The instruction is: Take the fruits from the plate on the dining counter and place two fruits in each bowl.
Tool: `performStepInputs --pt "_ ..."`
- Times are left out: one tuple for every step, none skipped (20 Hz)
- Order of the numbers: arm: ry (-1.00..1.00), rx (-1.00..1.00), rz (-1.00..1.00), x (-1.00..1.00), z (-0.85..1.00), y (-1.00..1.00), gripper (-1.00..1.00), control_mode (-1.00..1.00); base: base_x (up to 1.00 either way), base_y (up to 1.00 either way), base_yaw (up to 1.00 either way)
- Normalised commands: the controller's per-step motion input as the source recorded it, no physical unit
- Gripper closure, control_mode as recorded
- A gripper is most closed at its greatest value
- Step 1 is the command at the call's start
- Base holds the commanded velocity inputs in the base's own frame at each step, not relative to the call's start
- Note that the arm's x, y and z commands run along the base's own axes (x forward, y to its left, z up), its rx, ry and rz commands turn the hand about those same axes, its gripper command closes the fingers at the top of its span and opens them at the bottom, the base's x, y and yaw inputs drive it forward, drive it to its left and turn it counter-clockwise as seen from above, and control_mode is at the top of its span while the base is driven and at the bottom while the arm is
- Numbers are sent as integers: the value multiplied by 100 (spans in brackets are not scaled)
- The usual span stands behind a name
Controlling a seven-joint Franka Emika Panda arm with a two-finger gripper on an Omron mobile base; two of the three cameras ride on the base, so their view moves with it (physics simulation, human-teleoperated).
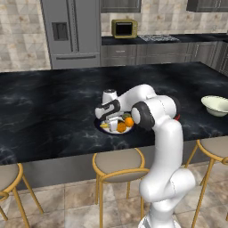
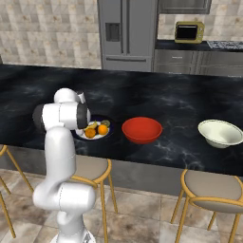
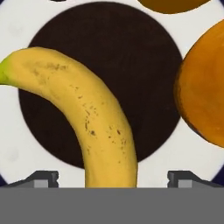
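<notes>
Banana [image 3: 94,118]: you have it right between the two fingertips [image 3: 43,178], which stand wide apart, released, one on each side of its lower end. It is yellow, curved, speckled with brown, with a green tip up and to the left of the jaws. It lies across the plate [image 3: 17,144], over the dark brown centre and white ring. You see one orange [image 3: 203,87] beside the right tip and another [image 3: 170,4] at the far edge. The gripper [image 1: 113,126] sits low over the plate on the black marble counter [image 1: 49,111]. The red bowl [image 2: 142,129] stands just beside the plate, the cream bowl [image 2: 220,133] well apart. Behind you'll see a grey fridge [image 1: 73,33] and yellow microwave [image 1: 124,28]; stools [image 1: 118,162] line the front edge.
</notes>
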Motion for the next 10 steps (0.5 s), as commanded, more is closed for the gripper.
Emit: performStepInputs --pt "0 1 0 0 -16 -1 100 -100 0 0 0" --pt "0 0 0 0 -13 -3 100 -100 0 0 0" --pt "0 0 0 0 -13 -4 100 -100 0 0 0" --pt "0 0 0 0 -9 -5 100 -100 0 0 0" --pt "0 0 0 0 -6 -5 100 -100 0 0 0" --pt "0 0 0 0 0 -4 100 -100 0 0 0" --pt "0 0 0 1 0 -4 100 -100 0 0 0" --pt "0 0 0 0 21 -2 100 -100 0 0 0" --pt "0 0 0 2 39 -6 100 -100 0 0 0" --pt "0 0 0 0 44 -4 100 -100 0 0 0"
